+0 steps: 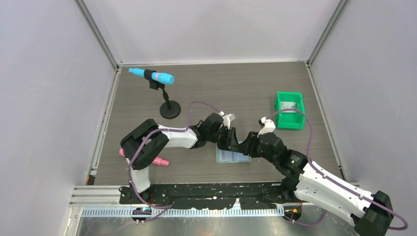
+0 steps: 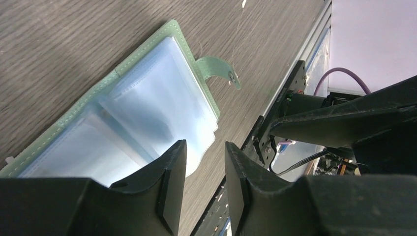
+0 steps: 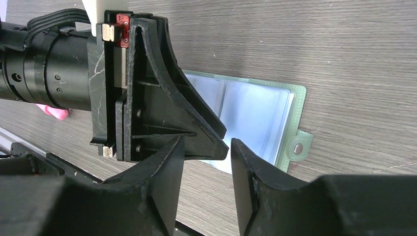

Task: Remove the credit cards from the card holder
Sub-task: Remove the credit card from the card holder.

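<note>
The card holder [image 1: 233, 157] lies open and flat on the wood table, a pale green bifold with bluish see-through pockets [image 2: 147, 110] and a snap strap [image 2: 220, 69]. I cannot make out any credit cards in the pockets. My left gripper [image 2: 205, 164] hovers open over the holder's near corner, with part of a pocket and table showing in its gap. My right gripper [image 3: 206, 160] is open and empty above the holder's back right part. A finger [image 3: 196, 123] of the left gripper hovers over the holder's right panel. In the top view the two grippers [image 1: 230, 139] [image 1: 245, 146] nearly meet above it.
A bright green bin [image 1: 297, 118] stands at the right with a pale flat thing [image 1: 289, 105] inside. A blue and pink tube on a black stand [image 1: 170, 111] is at the back left. A pink object [image 1: 158, 161] lies near the left arm's base.
</note>
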Robot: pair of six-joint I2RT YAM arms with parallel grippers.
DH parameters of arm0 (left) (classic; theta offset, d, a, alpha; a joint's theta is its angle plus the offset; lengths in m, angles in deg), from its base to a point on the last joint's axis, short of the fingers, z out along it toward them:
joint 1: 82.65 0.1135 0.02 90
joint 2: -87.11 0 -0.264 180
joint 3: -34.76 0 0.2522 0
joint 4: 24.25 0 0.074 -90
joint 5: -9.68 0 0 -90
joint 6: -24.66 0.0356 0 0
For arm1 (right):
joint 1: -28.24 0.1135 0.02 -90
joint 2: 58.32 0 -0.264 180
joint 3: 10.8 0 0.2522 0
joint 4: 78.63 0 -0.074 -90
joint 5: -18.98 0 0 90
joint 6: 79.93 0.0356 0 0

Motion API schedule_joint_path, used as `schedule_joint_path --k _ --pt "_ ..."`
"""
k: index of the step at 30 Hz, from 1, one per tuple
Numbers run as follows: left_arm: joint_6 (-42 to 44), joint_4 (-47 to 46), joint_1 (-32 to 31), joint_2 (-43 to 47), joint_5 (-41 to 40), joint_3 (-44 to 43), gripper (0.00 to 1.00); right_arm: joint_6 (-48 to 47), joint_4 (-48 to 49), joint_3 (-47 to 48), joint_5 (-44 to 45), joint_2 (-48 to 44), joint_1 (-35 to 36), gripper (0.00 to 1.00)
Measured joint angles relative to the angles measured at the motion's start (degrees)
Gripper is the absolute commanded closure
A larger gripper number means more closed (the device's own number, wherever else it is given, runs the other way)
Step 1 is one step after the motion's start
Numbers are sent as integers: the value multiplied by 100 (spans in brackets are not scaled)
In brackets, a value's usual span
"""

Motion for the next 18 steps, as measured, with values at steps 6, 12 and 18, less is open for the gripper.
schedule_joint_path --k 6,12,18 --pt "15 151 289 450 -160 249 59 26 83 0 -131 275 7 51" --pt "94 560 1152 1961 -710 1049 53 179 236 96 -68 1029 254 35" --pt "330 1296 1338 3119 -1233 1556 46 247 195 719 448 2192 894 32"
